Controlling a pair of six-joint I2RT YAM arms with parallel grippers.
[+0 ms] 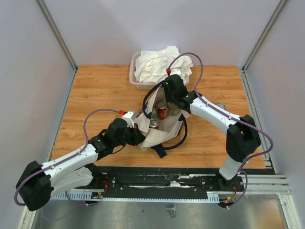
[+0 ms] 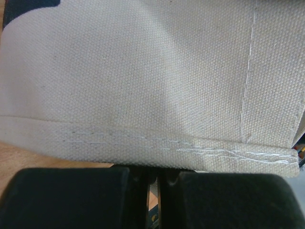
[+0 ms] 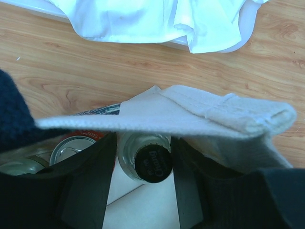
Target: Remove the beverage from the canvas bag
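The beige canvas bag [image 1: 155, 138] with navy handles stands at the table's middle, mouth up. Inside show a red can [image 1: 162, 110], a second can [image 1: 154, 124] and a clear glass bottle with a black cap [image 3: 153, 163]. My right gripper [image 1: 174, 105] reaches into the bag's far side. In the right wrist view it [image 3: 143, 145] is open, its fingers on either side of the bottle's neck, under the bag's rim [image 3: 181, 114]. My left gripper [image 1: 139, 136] is shut on the bag's near-left hem [image 2: 143, 143]; canvas fills the left wrist view above its fingers [image 2: 71, 195].
A translucent plastic tub [image 1: 135, 76] heaped with white cloth [image 1: 159, 64] stands behind the bag; the cloth also shows in the right wrist view [image 3: 143, 19]. A silver can [image 1: 220, 106] stands on the wood to the right, by my right forearm. Grey walls close in the table.
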